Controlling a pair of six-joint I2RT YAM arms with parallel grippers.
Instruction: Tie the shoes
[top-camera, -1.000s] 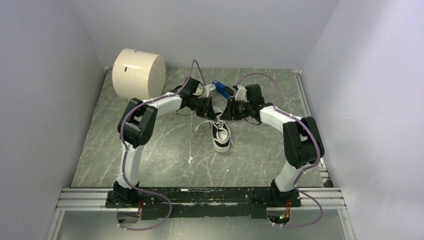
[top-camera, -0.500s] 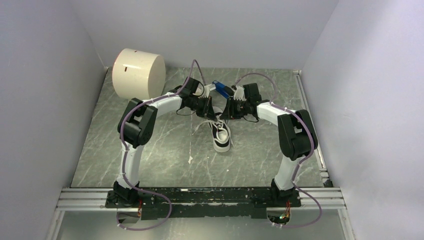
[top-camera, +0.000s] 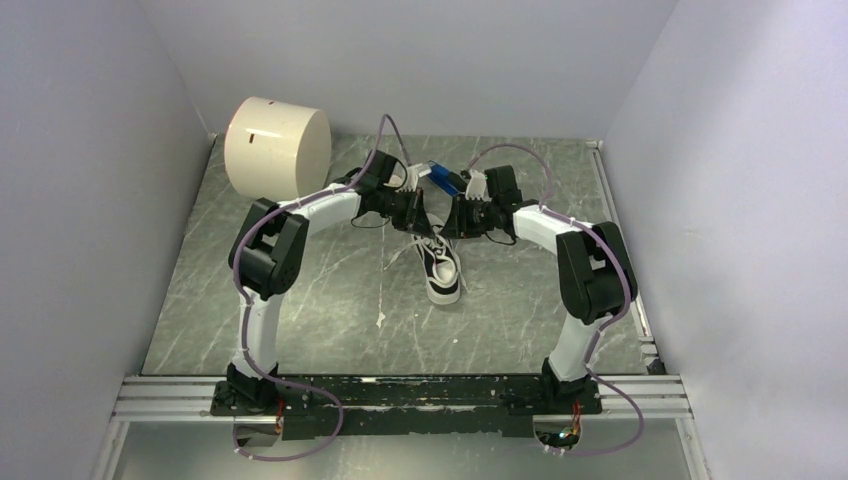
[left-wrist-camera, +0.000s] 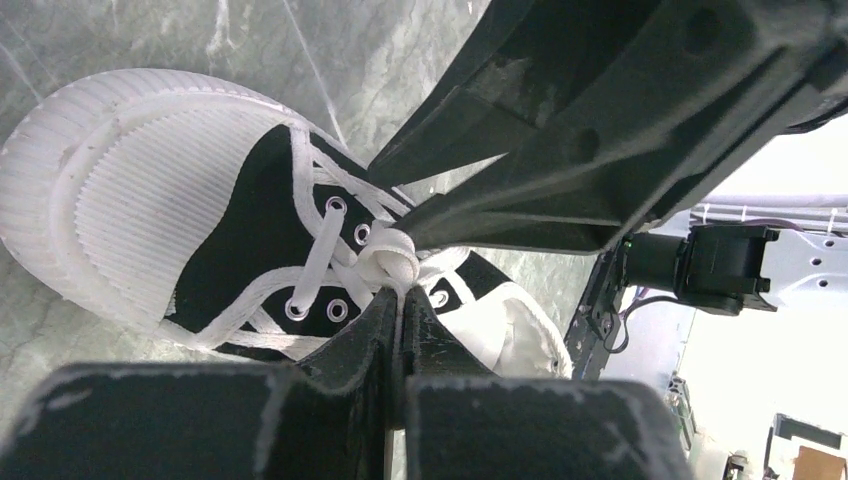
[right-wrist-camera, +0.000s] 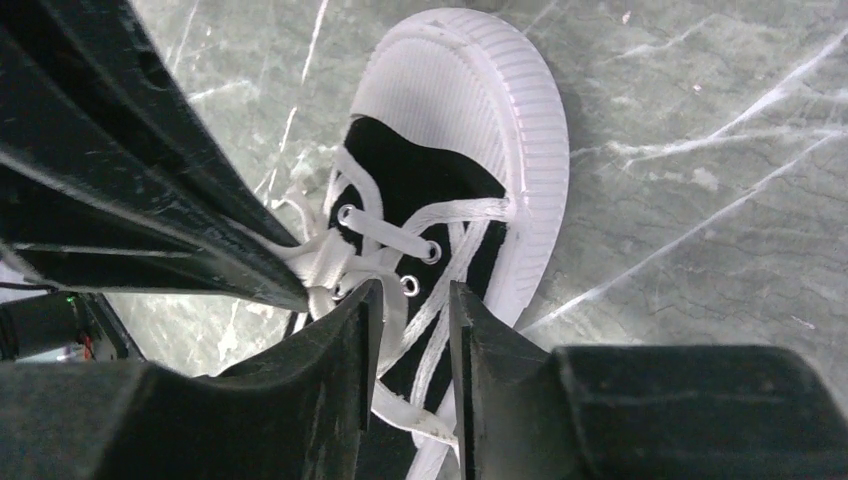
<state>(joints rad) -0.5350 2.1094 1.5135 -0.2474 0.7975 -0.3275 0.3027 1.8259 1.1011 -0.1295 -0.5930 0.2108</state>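
The small black-and-white sneaker (top-camera: 441, 270) lies mid-table, toe toward the back wall. My left gripper (top-camera: 420, 217) and right gripper (top-camera: 450, 220) meet over its lacing. In the left wrist view the sneaker (left-wrist-camera: 230, 230) fills the frame. My left gripper (left-wrist-camera: 402, 296) is shut on a white lace just below a knot (left-wrist-camera: 396, 256). In the right wrist view my right gripper (right-wrist-camera: 412, 296) stands open over the sneaker (right-wrist-camera: 430, 180). A lace (right-wrist-camera: 395, 310) runs along the inner face of its left finger. Loose laces (top-camera: 400, 252) trail left of the shoe.
A blue stapler (top-camera: 445, 178) lies just behind the grippers. A large cream cylinder (top-camera: 277, 147) stands at the back left. A small white scrap (top-camera: 380, 320) lies on the marble table (top-camera: 300, 320) near the front. Walls close in on three sides.
The right arm's elbow has swung inward and its gripper has closed in on the shoe. The left arm's elbow has shifted slightly left. The shoe has stayed in place.
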